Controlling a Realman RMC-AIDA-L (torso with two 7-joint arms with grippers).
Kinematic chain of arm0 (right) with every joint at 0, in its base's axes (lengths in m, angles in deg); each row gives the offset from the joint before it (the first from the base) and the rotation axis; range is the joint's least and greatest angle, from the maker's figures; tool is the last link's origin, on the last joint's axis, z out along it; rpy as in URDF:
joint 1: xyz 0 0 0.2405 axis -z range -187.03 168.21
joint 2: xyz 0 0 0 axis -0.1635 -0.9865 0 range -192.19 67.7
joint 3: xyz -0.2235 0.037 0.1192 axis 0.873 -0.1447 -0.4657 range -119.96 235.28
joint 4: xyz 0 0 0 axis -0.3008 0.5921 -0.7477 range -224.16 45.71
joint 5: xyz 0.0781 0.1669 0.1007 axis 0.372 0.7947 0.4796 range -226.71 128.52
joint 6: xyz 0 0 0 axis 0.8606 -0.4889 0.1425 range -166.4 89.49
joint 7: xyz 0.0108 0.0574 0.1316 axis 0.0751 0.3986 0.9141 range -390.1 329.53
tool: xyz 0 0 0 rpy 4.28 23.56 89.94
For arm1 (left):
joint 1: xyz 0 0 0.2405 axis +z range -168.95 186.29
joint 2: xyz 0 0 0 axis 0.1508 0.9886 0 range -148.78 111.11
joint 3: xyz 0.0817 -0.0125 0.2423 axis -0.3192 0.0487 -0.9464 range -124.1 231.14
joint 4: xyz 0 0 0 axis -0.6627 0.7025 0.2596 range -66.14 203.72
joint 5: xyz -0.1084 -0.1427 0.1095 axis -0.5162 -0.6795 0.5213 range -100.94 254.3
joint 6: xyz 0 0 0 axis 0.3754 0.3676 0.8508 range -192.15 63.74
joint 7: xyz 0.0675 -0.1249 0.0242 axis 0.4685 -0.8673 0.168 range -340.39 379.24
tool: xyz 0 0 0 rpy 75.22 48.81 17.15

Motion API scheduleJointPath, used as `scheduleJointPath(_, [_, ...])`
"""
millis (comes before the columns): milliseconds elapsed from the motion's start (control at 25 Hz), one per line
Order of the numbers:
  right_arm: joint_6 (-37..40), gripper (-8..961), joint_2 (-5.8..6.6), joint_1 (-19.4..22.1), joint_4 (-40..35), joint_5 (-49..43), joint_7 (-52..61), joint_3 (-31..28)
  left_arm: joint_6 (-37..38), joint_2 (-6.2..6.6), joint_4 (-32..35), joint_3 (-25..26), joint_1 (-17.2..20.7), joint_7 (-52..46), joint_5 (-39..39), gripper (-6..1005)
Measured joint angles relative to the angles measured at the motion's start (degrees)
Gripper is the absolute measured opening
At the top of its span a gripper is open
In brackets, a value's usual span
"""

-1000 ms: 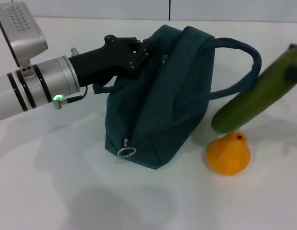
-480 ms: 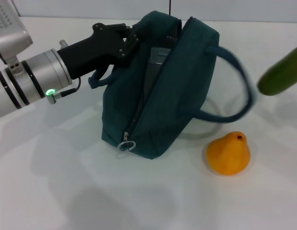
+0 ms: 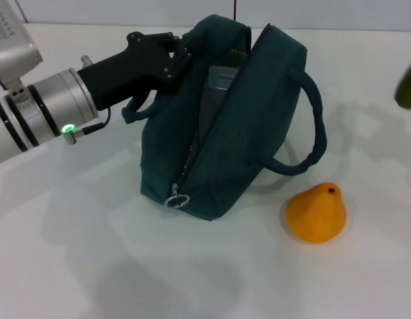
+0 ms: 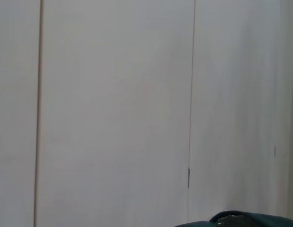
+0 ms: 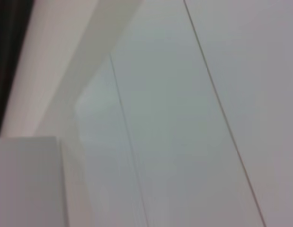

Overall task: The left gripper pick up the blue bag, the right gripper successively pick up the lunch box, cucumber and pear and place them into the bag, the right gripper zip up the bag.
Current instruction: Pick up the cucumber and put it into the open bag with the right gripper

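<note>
The blue bag point(image 3: 248, 133) stands in the middle of the white table with its zipper gaping open. My left gripper point(image 3: 182, 56) is shut on the bag's upper left edge, holding that side up. Inside the opening shows the lunch box point(image 3: 218, 81), standing on end. The orange pear point(image 3: 316, 212) rests on the table to the right of the bag. A green sliver of the cucumber point(image 3: 409, 86) hangs in the air at the head view's right edge. My right gripper is out of view. A strip of the bag point(image 4: 243, 221) shows in the left wrist view.
The zipper's metal ring pull point(image 3: 176, 200) hangs at the bag's near end. One loop handle point(image 3: 311, 126) droops over the bag's right side. The white table point(image 3: 92, 266) spreads around the bag. Both wrist views show mostly pale wall panels.
The cucumber rose and moved right, almost out of the head view. The left gripper pulled the bag's edge up and left, widening the opening. The right handle swung down.
</note>
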Motion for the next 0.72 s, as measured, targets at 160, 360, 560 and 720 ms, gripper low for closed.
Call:
scheduleJointPath(160, [-0.8, 523, -0.07, -4.5, 1.3, -0.1, 1.6, 0.3, 0.3, 0.02, 0.0, 0.0, -0.1, 0.0, 0.0, 78])
scheduleJointPath(360, [-6.5, 536, 0.02, -11.5, 2.9, -0.1, 4.0, 6.4, 0.9, -0.04, 0.0, -0.1, -0.6, 0.0, 0.4, 78])
scheduleJointPath(560, [-11.0, 550, -0.21, -18.3, 4.6, 0.0, 6.7, 12.8, 0.6, 0.02, 0.0, -0.1, -1.6, 0.1, 0.4, 77])
scheduleJointPath(720, [-12.5, 562, -0.59, -21.9, 7.1, 0.1, 7.1, 16.3, 0.8, 0.04, 0.0, -0.1, -2.3, 0.4, 0.4, 77])
